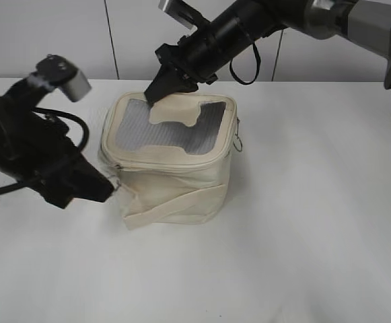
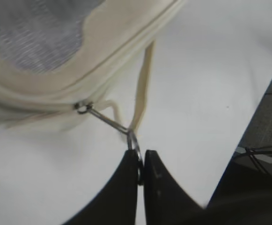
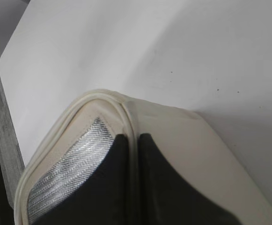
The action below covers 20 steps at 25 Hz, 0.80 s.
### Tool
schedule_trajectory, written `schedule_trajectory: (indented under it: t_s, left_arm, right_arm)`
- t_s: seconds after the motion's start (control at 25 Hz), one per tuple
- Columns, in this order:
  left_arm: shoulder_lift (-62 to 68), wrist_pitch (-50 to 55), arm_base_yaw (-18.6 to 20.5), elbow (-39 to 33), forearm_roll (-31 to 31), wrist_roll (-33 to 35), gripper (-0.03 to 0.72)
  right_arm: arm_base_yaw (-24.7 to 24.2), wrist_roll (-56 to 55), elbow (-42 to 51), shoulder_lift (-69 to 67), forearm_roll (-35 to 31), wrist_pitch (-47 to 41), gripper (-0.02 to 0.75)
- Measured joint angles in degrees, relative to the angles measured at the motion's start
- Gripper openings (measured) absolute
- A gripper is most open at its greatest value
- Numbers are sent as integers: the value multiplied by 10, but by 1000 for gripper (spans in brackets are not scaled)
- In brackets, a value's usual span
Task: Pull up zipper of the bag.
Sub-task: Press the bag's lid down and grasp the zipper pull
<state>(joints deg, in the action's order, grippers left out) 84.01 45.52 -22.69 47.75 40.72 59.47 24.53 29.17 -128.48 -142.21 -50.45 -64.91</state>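
Bag (image 1: 171, 161) sits on the white table (image 1: 316, 235). Left gripper (image 2: 141, 165) is pinched tight on the zipper ring (image 2: 133, 140) at its front corner. Right gripper (image 3: 132, 143) squeezes the bag's top back edge.

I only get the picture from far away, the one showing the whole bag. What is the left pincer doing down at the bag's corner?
Observer: The left pincer is shut on a little metal ring. A thin metal link joins that ring to the zipper on the bag.
Child: Is there a strap there too?
Observer: Yes, a thin cream strap hangs right beside the ring.
Child: And the other pincer, up top?
Observer: The right pincer is pinching the raised seam at the bag's top edge, next to the grey mesh.
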Motion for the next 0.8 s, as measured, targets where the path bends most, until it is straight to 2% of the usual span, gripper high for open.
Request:
schedule_trajectory:
  t_s: [0.24,0.32,0.68,0.8]
  left_arm:
    - [0,-133,-149,-4,4,-2,20]
    - [0,-158,-174,-6,4,-3,22]
    - [0,-167,-177,-9,25,-15,27]
    - [-1,-128,-157,-9,26,-38,87]
  right_arm:
    - [0,7,0,0,3,-16,42]
    - [0,16,0,0,6,-27,42]
    - [-1,24,0,0,8,-33,42]
    - [-3,18,-4,0,9,-32,80]
